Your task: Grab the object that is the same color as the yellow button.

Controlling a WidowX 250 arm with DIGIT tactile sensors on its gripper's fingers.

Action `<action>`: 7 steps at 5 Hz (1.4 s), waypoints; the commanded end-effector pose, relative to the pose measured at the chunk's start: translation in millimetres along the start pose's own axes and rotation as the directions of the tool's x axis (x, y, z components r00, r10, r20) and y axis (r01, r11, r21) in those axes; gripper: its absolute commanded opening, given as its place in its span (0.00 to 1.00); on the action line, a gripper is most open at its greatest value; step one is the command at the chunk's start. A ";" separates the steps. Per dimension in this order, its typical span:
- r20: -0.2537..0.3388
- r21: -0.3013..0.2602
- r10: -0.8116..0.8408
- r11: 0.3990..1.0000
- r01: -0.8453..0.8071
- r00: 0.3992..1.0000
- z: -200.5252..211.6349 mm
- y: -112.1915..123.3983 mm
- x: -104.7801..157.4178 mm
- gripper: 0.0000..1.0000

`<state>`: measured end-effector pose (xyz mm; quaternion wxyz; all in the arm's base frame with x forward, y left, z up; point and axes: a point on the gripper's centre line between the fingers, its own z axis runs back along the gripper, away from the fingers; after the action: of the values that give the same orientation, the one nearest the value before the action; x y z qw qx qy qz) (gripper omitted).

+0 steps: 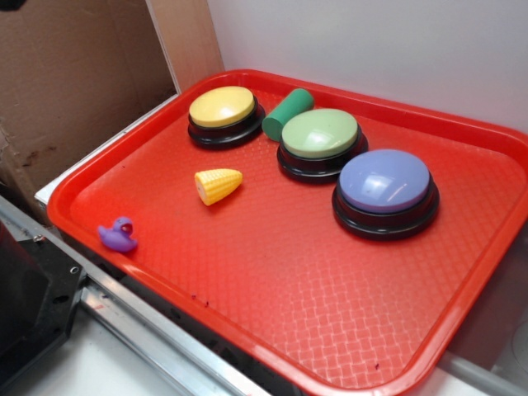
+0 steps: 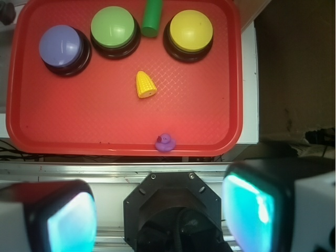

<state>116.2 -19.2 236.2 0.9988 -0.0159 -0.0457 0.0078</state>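
Observation:
A small yellow toy corn cob lies on its side on the red tray, in front of the yellow button at the tray's back left. In the wrist view the corn cob lies mid-tray below the yellow button. My gripper shows only in the wrist view, high above the robot base and off the tray's near edge. Its two fingers stand wide apart with nothing between them. The gripper is out of the exterior view.
A green-topped button, a purple-topped button and a green cylinder stand at the tray's back. A purple toy duck sits at the tray's near-left rim. The black robot base and a metal rail lie beside the tray. Cardboard stands at left.

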 end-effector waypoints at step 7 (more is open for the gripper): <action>-0.009 0.096 -0.249 0.964 0.248 0.969 -172.6 -9.7 70.2 1.00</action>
<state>194.6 -30.2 60.0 0.9926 0.0408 -0.0182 -0.1131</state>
